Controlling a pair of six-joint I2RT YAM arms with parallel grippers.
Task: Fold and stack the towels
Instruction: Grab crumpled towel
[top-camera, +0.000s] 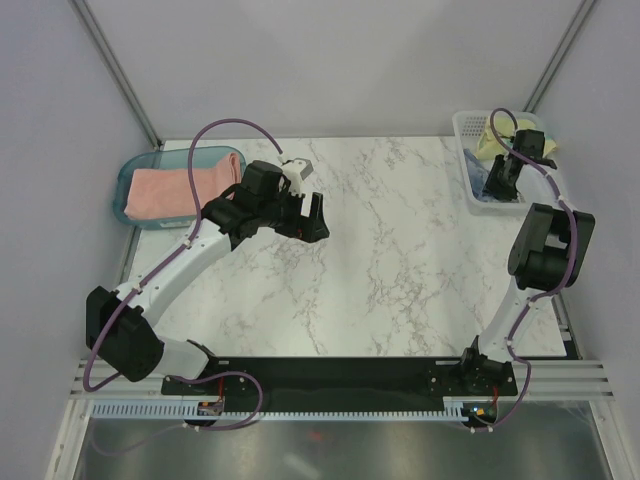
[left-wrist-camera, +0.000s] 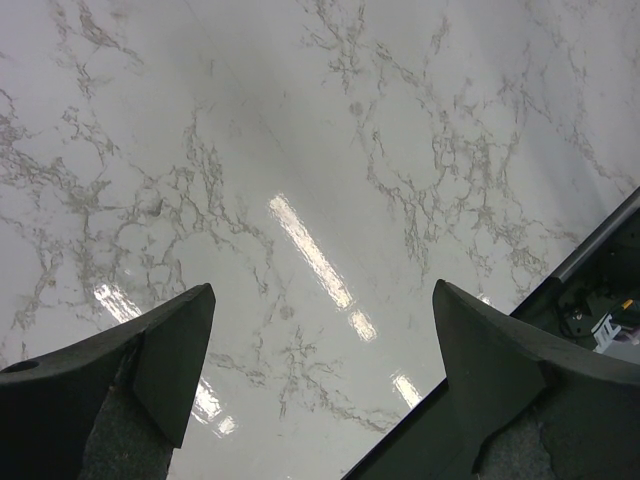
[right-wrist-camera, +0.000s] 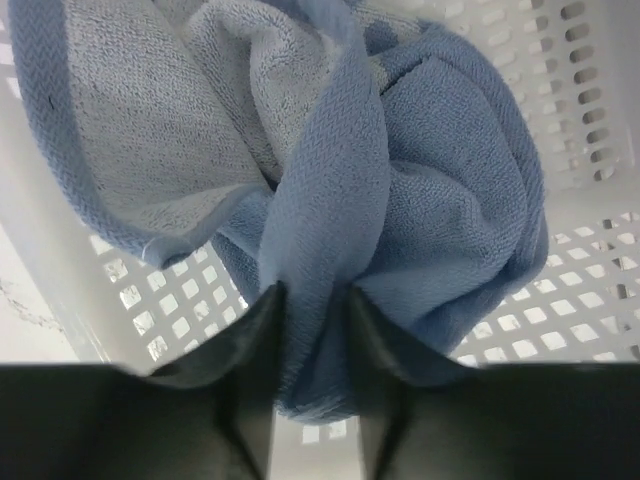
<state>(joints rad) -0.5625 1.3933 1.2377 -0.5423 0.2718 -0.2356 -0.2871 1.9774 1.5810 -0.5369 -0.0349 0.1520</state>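
The salmon-pink towel (top-camera: 172, 190) lies folded in the teal tray (top-camera: 124, 188) at the back left. The light blue towel (right-wrist-camera: 420, 190) is bunched in the white mesh basket (top-camera: 470, 135) at the back right; a little of it shows in the top view (top-camera: 480, 196). My right gripper (right-wrist-camera: 315, 300) is closing on a fold of the blue towel inside the basket. The pale yellow towel (top-camera: 497, 143) lies in the basket behind it. My left gripper (top-camera: 308, 215) is open and empty above the marble table (left-wrist-camera: 330, 180), also open in its wrist view (left-wrist-camera: 322, 340).
The basket's perforated walls (right-wrist-camera: 575, 120) stand close around my right gripper. The tray sits just behind my left arm. The table's black front edge (left-wrist-camera: 600, 240) shows in the left wrist view.
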